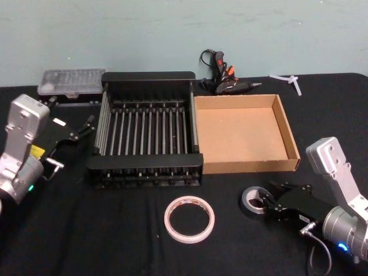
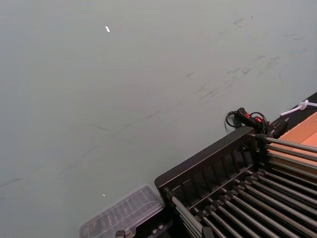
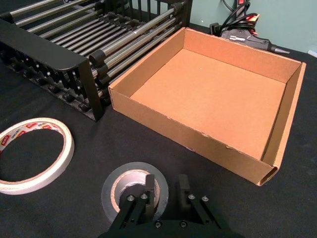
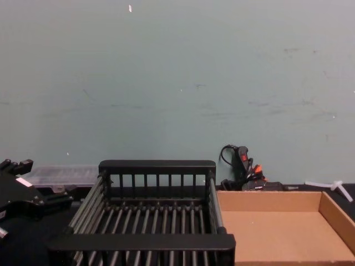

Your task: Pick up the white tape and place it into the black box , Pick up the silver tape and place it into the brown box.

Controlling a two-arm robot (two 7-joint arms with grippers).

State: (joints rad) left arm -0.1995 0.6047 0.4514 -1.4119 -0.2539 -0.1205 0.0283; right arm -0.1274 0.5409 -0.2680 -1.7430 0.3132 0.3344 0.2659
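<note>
A black cloth-covered table (image 1: 115, 230) stands before a pale green wall, and on it we see the black slatted plastic crate (image 1: 146, 133) side by side with the shallow brown cardboard box (image 1: 244, 133). Both are empty.

Our right gripper (image 3: 166, 191) sits low at the small dark grey-silver roll of duct tape (image 3: 132, 191), which lies flat on the cloth. Its fingers are apart and straddle the roll's near wall: one finger dips into the pale core, the other stands just outside the rim. We judge that closing would pinch that wall. From this gripper the brown cardboard box lies straight ahead, its near wall just beyond the roll, so the carry should be forward and up over that low wall.

The flat white roll of tape with red printing (image 1: 189, 219) rests off to the gripper's left, in front of the black crate, untouched. Our left gripper (image 1: 86, 127) waits beside the crate's left wall, fingers parted, holding nothing.
</note>
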